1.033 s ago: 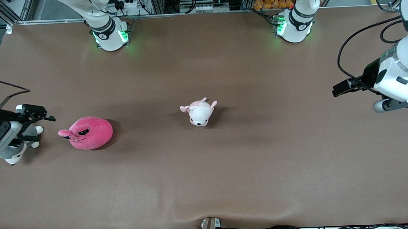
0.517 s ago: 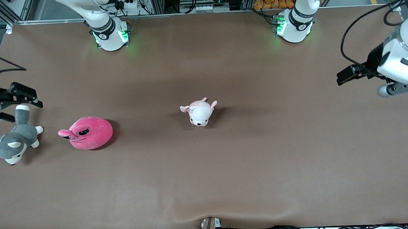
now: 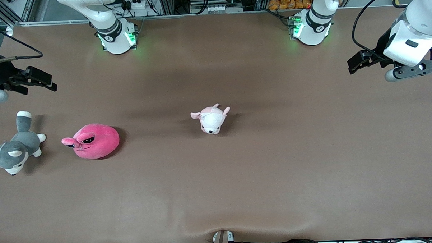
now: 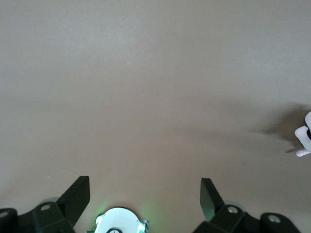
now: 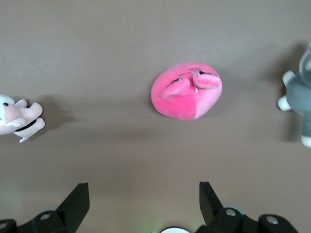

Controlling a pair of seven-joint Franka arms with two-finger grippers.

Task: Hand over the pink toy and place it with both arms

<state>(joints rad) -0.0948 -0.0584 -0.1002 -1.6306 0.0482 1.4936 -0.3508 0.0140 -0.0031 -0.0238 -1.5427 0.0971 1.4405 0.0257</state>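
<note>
On the brown table (image 3: 239, 178), toward the right arm's end: pink toy (image 3: 93, 141) lying alone, untouched. Just beside it, closer still to that end, a grey dog (image 3: 14, 150). Near the table's middle, well apart from both, a small pale plush (image 3: 211, 118). No containers in sight. Up in the air over the table's edge at the right arm's end: right gripper (image 3: 38, 79), fingers spread, empty. Over the left arm's end: left gripper (image 3: 359, 61), likewise wide open, holding nothing.

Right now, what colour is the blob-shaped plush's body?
Hot pink with a paler patch on the pink toy, clearest in the right wrist view.
</note>
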